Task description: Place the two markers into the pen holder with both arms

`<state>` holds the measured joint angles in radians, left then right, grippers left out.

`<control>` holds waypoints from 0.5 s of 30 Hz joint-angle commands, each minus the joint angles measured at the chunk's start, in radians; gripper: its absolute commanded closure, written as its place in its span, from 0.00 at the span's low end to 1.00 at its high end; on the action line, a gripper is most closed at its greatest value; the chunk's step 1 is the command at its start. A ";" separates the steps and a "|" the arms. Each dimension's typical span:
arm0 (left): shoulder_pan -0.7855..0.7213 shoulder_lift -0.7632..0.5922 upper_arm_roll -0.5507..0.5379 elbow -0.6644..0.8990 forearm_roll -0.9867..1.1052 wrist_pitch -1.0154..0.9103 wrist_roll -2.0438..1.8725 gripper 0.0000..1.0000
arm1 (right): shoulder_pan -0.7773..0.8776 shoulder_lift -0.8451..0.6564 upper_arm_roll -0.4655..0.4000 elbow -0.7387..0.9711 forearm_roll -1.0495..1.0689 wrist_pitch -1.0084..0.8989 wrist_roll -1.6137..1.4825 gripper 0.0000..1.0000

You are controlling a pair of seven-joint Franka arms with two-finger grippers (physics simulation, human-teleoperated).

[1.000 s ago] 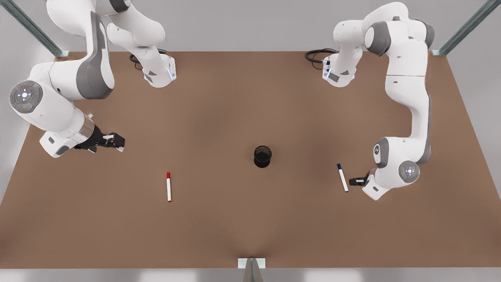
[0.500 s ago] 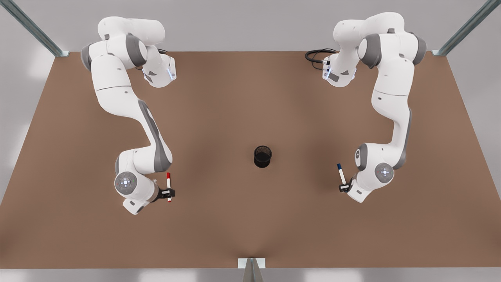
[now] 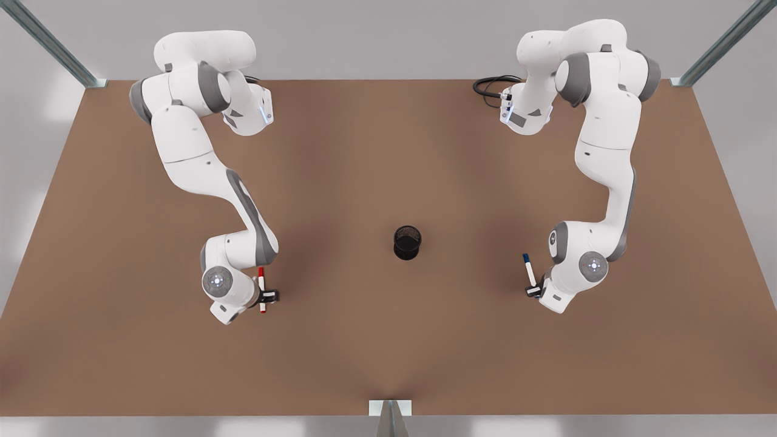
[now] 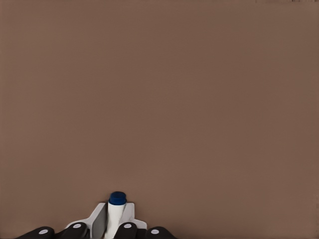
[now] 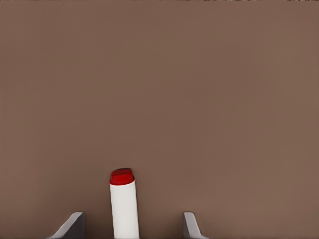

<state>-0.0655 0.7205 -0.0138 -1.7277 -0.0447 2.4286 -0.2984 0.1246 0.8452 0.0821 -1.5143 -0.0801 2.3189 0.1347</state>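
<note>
Both markers bracketed, neither lifted yet

My left jaws [image 4: 115, 226] pinch the blue marker [image 3: 529, 269]; my right jaws [image 5: 130, 224] stand spread around the red marker [image 3: 261, 289]. The pen holder [image 3: 407, 242] stands mid-counter [image 3: 388, 352]. An off-centre squeeze could roll red away.

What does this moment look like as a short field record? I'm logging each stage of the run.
stage: both arms at their markers, none in the cup yet
left gripper: at the front view's right, jaws closed on the blue marker
right gripper: at the front view's left, jaws open astride the red marker
cup: upright mid-table, between the arms
table: brown
</note>
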 commanded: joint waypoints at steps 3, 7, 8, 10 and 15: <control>0.000 -0.001 0.000 0.000 0.002 0.001 -0.099 0.73 | 0.009 -0.006 0.001 0.003 -0.001 0.020 0.046 0.61; -0.002 -0.012 0.000 0.002 0.003 -0.002 -0.100 0.77 | 0.009 -0.008 0.001 0.005 -0.001 0.020 0.045 0.69; -0.002 -0.012 0.000 0.002 0.003 -0.002 -0.100 0.78 | 0.009 -0.008 0.001 0.005 -0.001 0.022 0.045 0.72; -0.002 -0.010 0.000 0.005 0.005 -0.002 -0.100 0.79 | 0.009 -0.008 0.001 0.005 -0.001 0.022 0.045 0.76; -0.008 -0.033 0.000 0.111 0.034 -0.209 -0.104 0.79 | 0.013 -0.052 0.005 0.009 -0.004 0.016 0.034 0.78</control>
<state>-0.0733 0.6911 -0.0137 -1.6265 -0.0130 2.3400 -0.3790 0.1381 0.7991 0.0879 -1.5059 -0.0699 2.3387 0.1270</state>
